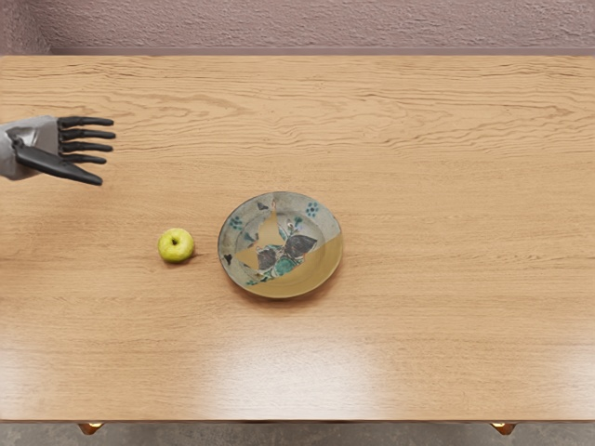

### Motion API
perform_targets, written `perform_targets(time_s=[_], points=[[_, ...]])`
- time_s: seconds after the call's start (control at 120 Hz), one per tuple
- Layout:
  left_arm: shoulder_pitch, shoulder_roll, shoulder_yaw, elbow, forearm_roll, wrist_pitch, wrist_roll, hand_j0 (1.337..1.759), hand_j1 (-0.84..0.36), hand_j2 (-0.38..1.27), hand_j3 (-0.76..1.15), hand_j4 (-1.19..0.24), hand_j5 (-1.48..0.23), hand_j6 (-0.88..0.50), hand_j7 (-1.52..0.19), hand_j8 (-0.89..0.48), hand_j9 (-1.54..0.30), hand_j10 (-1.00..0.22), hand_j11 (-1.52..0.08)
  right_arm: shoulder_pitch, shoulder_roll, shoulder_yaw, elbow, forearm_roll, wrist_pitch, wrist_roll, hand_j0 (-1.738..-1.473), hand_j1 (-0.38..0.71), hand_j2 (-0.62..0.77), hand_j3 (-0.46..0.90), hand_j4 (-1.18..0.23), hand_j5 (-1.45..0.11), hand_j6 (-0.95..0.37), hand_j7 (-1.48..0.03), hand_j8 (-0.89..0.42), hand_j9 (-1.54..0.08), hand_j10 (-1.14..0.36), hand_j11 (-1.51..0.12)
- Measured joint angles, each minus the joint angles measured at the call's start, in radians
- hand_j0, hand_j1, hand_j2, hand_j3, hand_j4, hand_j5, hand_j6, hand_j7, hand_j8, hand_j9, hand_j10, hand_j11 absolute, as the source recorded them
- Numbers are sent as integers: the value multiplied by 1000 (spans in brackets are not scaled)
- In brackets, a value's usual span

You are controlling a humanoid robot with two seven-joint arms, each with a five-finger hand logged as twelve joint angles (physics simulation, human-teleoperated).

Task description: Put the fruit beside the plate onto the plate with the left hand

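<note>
Overall: task not yet carried out. The fruit lies on the wood, off the plate, and the hand is well apart from both.
Table [446,139]: a wooden top that fills nearly the whole frame, with a wall strip along the top edge.
Plate [333,251]: round and shallow with a painted leaf pattern, just left of frame centre. Nothing lies on it.
Left hand [65,149]: at the far left edge in the upper half, its arm coming in from the left. It holds nothing.
Fingers [88,135]: extended and slightly spread, pointing toward frame right, with the thumb lying below them.
Fruit [176,244]: a small yellow-green apple just left of the plate, near its rim but not touching. It sits below and right of the hand.
Right hand: not seen in this view.
Step in hand (judged): reach down and right to the fruit, then grasp it.
Risk, rolling: the fruit is round and small, so a finger arriving off-centre could knock it away across the smooth wood.
Risk, plate contact: the fruit sits close to the rim, so fingers closing on its right side could strike or shift the plate.
Risk, grip: large fingers on a small, smooth fruit could squeeze it out as they close.
Risk, release: let go too high or near the rim, the fruit could roll off the shallow plate.
</note>
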Motion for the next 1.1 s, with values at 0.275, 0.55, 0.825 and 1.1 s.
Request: perform_targets(time_s=[0.275,0.55,0.825,1.1], points=[[-38,24,-1,-31,91,0,20,1658,57,51,0,-246,-319,-246,-319,-246,-318,-246,-318,2,0,3,0,0,0,3,-1658,-303,-7,0,-39,-50,-39,-50,-39,-50,-39,-50],[-208,127,222,-279,198,0,102,1658,55,51,0,-248,-320,-248,-320,-248,-320,-248,-320,-8,0,-3,-2,-1,0,-2,-1658,-303,-7,0,-39,-50,-39,-50,-39,-50,-39,-50],[-468,198,485,-493,178,16,189,1658,55,51,0,-249,-321,-249,-321,-249,-321,-248,-320,-10,0,-4,-2,-1,0,-3,-1658,-303,-7,0,-39,-50,-39,-50,-39,-50,-39,-50],[-813,189,965,-673,74,353,217,1658,55,51,0,-249,-321,-250,-321,-250,-321,-249,-321,-11,0,-4,-2,-1,0,-3,-1658,-303,-7,0,-39,-50,-39,-50,-39,-50,-39,-50]])
